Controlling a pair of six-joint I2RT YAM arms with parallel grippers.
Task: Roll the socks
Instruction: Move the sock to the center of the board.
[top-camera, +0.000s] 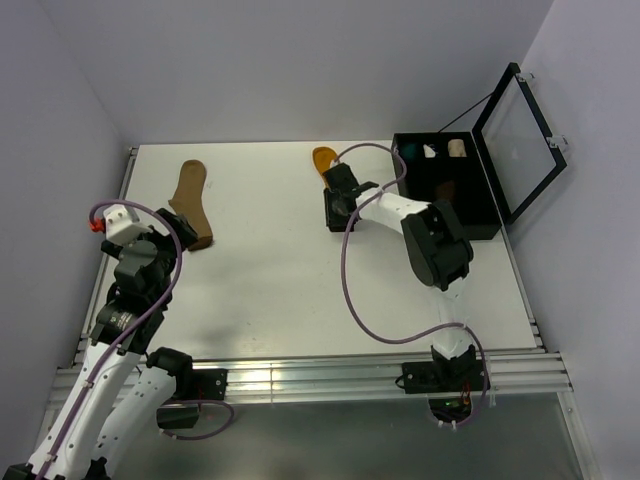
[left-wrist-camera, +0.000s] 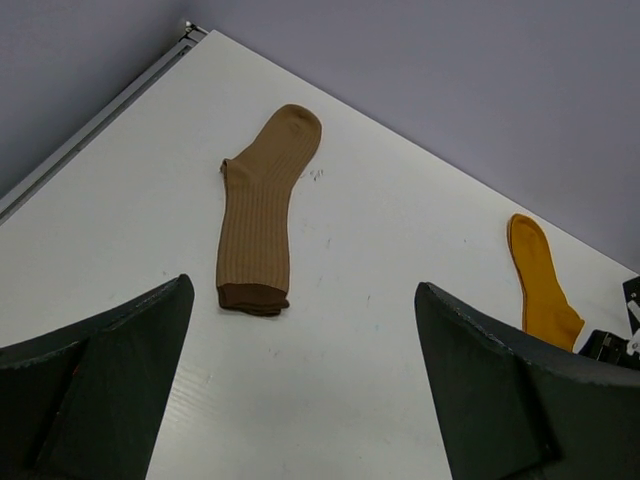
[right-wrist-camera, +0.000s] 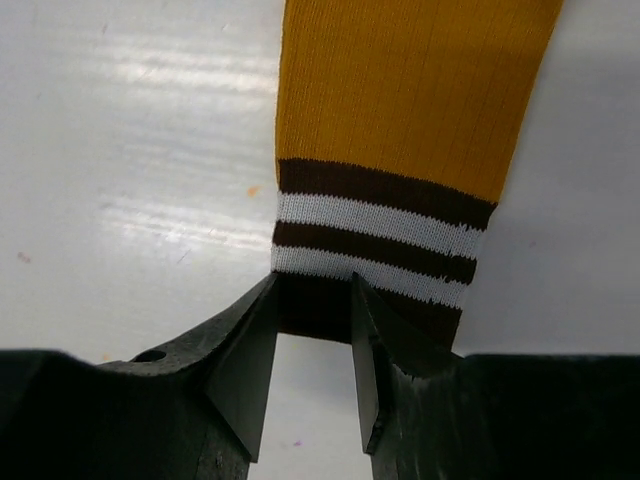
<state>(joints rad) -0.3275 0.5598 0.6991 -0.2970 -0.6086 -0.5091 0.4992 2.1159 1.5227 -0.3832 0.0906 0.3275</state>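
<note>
Mustard-orange fabric sock (right-wrist-camera: 415, 90) with brown-and-white striped cuff runs straight ahead from the right gripper (right-wrist-camera: 313, 305), whose narrowed jaws straddle its hem, grip unclear.

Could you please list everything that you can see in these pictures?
Tan sock: one, tan, flat on the table's far left.
Yellow sock: one, mustard with a brown and white striped cuff, far middle, beside the box.
Box: one, black, lid open, far right.
Cloth bundles: three, teal, white and cream, in the box's back compartments.
Table: one, white.
Left claw: one, black, open, above the table near the tan sock.
Right claw: one, black, jaws parted astride the yellow sock's cuff.
</note>
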